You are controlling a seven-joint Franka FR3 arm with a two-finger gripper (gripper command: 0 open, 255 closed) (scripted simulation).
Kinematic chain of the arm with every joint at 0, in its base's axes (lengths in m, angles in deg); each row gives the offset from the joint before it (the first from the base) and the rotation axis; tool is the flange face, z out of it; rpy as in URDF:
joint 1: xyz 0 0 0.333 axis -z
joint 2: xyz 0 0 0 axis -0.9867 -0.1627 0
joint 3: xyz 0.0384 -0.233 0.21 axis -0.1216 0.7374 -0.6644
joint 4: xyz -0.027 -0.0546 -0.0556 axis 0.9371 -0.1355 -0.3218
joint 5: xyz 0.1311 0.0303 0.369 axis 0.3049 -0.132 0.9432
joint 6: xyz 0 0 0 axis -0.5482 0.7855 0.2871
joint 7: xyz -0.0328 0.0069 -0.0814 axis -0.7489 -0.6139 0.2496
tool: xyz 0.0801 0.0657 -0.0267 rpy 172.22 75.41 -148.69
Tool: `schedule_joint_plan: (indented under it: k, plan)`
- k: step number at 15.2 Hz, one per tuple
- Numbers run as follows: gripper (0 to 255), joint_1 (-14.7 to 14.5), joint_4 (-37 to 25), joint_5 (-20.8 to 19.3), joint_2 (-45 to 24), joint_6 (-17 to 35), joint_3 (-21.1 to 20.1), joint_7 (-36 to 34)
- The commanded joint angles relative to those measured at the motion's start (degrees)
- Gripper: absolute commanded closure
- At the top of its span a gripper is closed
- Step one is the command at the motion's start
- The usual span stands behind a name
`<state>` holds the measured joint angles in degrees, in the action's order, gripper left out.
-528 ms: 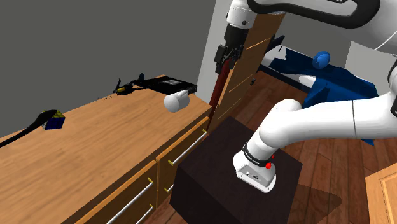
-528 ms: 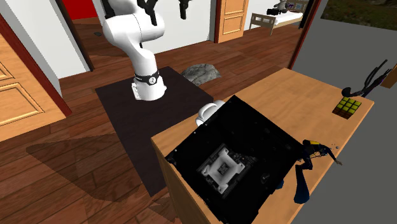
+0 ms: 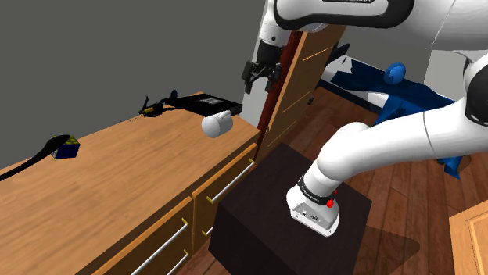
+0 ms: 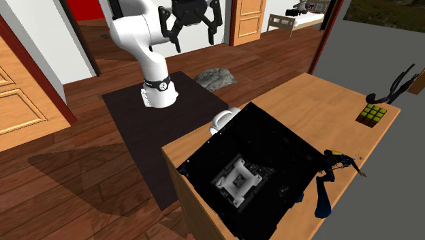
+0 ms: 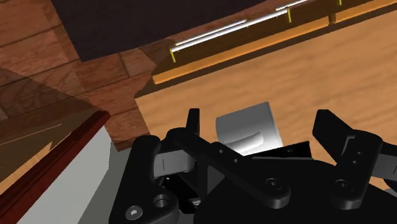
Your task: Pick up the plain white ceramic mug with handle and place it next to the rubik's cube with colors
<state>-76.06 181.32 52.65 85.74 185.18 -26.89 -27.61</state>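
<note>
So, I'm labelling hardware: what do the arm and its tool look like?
The arm is white, with rounded links and dark seams at the joints; near its base sit a black ring and a red dot. The tool is all black: a blocky body with round screw holes and two angular fingers.

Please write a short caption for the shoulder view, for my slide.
Open gripper in the air, up and right of a white mug on a wooden cabinet.

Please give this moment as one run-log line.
stage: pre-grasp | gripper: open above white mug, no contact | mug: on wooden counter | Rubik's cube: far end
</note>
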Motion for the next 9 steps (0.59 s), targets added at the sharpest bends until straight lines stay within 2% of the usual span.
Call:
schedule_joint_plan:
  k: [1, 9]
  plan:
    - [0, 1.1, 0.7, 1.3, -3.7, 4.5, -0.1, -2.9]
    - [0, 4.2, -1.0, 7.0, -19.6, 19.3, 0.2, -13.0]
